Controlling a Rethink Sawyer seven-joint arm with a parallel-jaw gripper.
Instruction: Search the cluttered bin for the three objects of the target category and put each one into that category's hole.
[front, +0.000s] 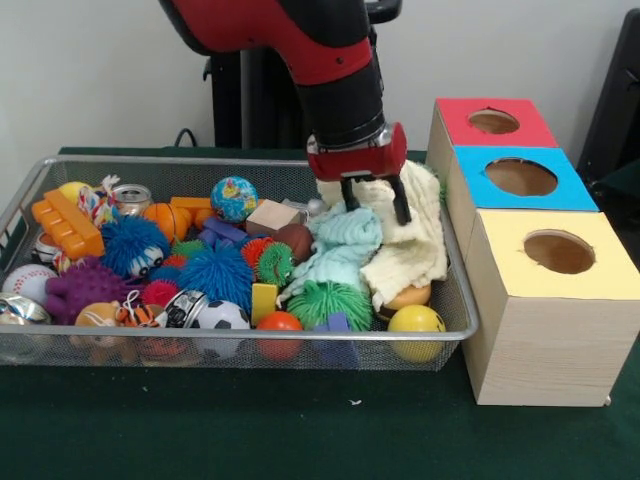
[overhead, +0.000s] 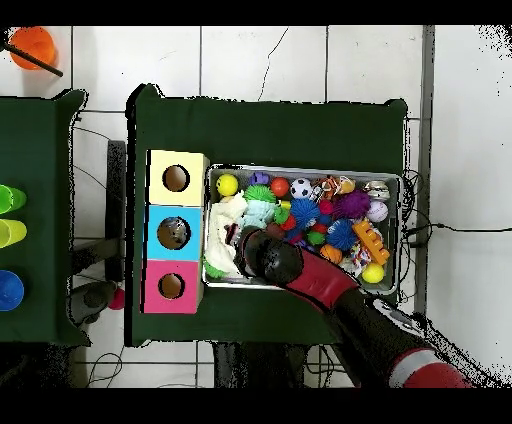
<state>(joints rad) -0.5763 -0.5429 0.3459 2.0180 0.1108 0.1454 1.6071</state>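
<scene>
The silver wire-mesh bin (front: 240, 338) is full of toys; it also shows in the overhead view (overhead: 300, 170). A little tin can (front: 131, 197) stands at its back left. A shiny silvery lump (front: 20, 310) lies at the front left corner and shows in the overhead view (overhead: 377, 188). My gripper (front: 375, 203) hangs over the bin's right end, open. Its fingers (front: 400, 205) straddle a pale yellow cloth (front: 405, 250). The blue-topped box's hole (front: 521, 177) is to the right of the gripper and also shows from overhead (overhead: 174, 233). In the overhead view the gripper shows at the end of my arm (overhead: 300, 275).
The red-topped box (front: 490, 122) and the yellow-topped box (front: 560, 252) flank the blue one. A mint cloth (front: 340, 245), spiky rubber balls (front: 215, 272), a wooden block (front: 272, 215), a yellow ball (front: 415, 320) and an orange brick (front: 65, 225) crowd the bin.
</scene>
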